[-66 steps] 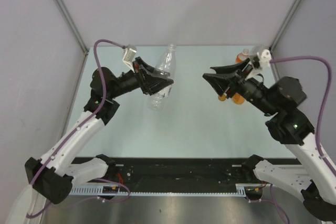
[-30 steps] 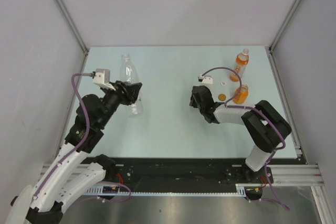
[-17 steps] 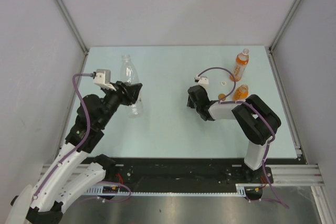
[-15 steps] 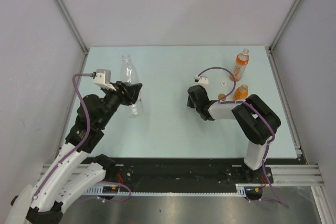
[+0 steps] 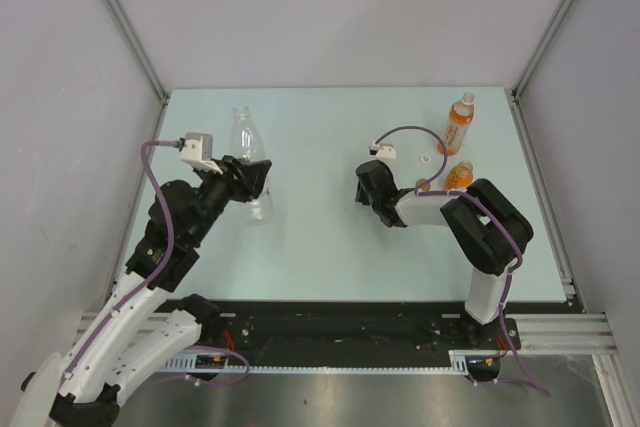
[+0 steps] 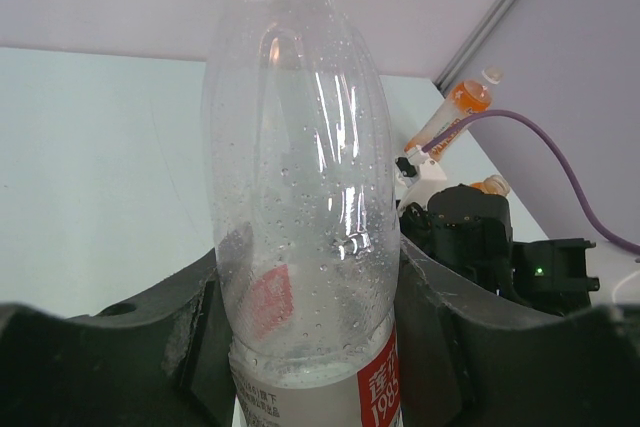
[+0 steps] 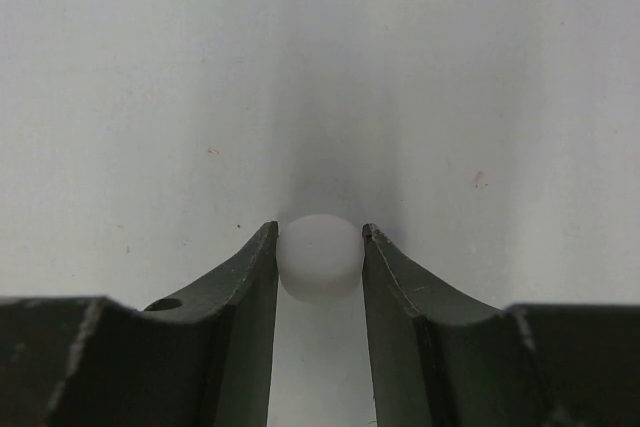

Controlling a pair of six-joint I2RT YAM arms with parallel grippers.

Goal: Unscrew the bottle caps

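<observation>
Right of the clear bottle [image 6: 300,147] clamped by the left gripper [image 6: 308,282], the right gripper [image 7: 319,234] pinched the whitish cap [image 7: 318,265] close to the table [image 7: 150,67], best seated flat before release.

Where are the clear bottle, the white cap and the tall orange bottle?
clear bottle [image 6: 300,197]: left wrist view, body.
white cap [image 7: 318,257]: right wrist view, middle.
tall orange bottle [image 5: 458,129]: top external view, label.

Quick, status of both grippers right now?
Left gripper: closed on the clear colourless plastic bottle, low on its body.
Right gripper: closed on a small whitish round cap.
</observation>
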